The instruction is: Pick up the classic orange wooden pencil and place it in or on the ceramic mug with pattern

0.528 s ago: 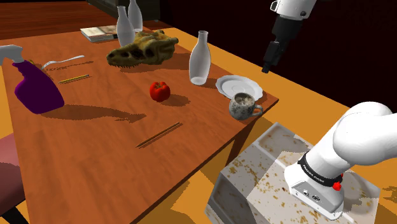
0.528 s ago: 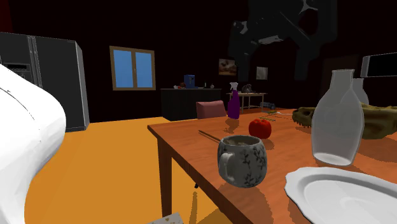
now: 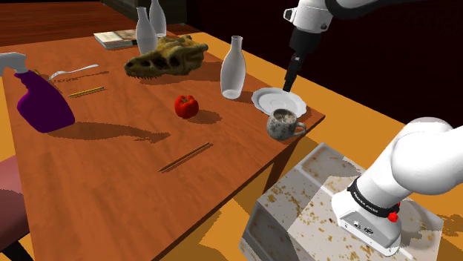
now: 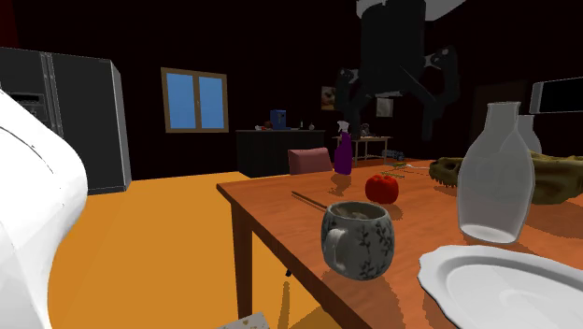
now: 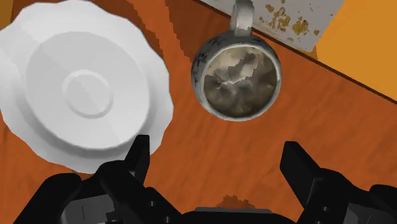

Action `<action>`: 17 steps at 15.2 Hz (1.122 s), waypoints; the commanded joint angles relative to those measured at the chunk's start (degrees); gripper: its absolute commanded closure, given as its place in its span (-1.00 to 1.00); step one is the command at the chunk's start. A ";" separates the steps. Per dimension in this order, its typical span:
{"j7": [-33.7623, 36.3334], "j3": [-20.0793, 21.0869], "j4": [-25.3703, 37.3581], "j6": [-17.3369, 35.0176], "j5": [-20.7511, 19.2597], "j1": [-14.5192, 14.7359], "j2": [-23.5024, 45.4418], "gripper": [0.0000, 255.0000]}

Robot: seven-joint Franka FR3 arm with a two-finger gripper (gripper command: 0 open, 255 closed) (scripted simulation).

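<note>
A thin orange-brown pencil (image 3: 184,157) lies flat on the wooden table (image 3: 111,185), well to the shoulder view's left of the mug; it also shows as a slim stick (image 4: 308,199) beyond the mug. The grey patterned mug (image 3: 283,123) (image 4: 357,238) (image 5: 236,75) stands upright near the table's corner, handle towards the stand. My gripper (image 3: 288,83) (image 4: 397,98) (image 5: 216,147) hangs open and empty above the table, over the gap between mug and white plate (image 3: 278,98) (image 5: 83,89).
A clear bottle (image 3: 233,68), a red pepper (image 3: 186,106), a skull (image 3: 167,58), a purple spray bottle (image 3: 41,100), a fork (image 3: 74,72) and a short yellow stick (image 3: 87,92) also sit on the table. The stand (image 3: 319,207) is beside the mug's corner.
The gripper has swung from beyond the table's edge to the shoulder view's left and lower, now above the plate and mug. Nothing on the table moved.
</note>
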 commanded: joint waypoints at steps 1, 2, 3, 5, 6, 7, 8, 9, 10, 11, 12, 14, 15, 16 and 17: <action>-2.44 0.97 1.65 3.27 -0.41 1.48 4.15 -1.00; -3.53 1.52 2.18 4.64 -0.62 2.22 5.71 -1.00; -4.59 2.08 2.72 5.98 -0.84 2.93 7.25 -1.00; -6.65 3.25 3.83 8.55 -1.38 4.32 10.26 -1.00; -7.64 3.85 4.40 9.79 -1.69 4.98 11.73 -1.00; -8.61 4.46 4.97 10.99 -2.04 5.64 13.18 -1.00; -9.55 5.09 5.54 12.17 -2.42 6.28 14.61 -1.00; -10.47 5.73 6.11 13.32 -2.83 6.90 16.01 -1.00; -11.36 6.38 6.68 14.45 -3.28 7.50 17.40 -1.00; -12.22 7.03 7.24 15.55 -3.77 8.11 18.75 -1.00; -13.06 7.70 7.80 16.63 -4.30 8.70 20.09 -1.00; -14.65 9.03 8.87 18.72 -5.48 9.86 22.70 -1.00; -15.41 9.70 9.40 19.73 -6.14 10.43 23.97 -1.00; -16.13 10.37 9.90 20.72 -6.83 11.00 25.23 -1.00; -16.82 11.03 10.39 21.70 -7.58 11.57 26.46 -1.00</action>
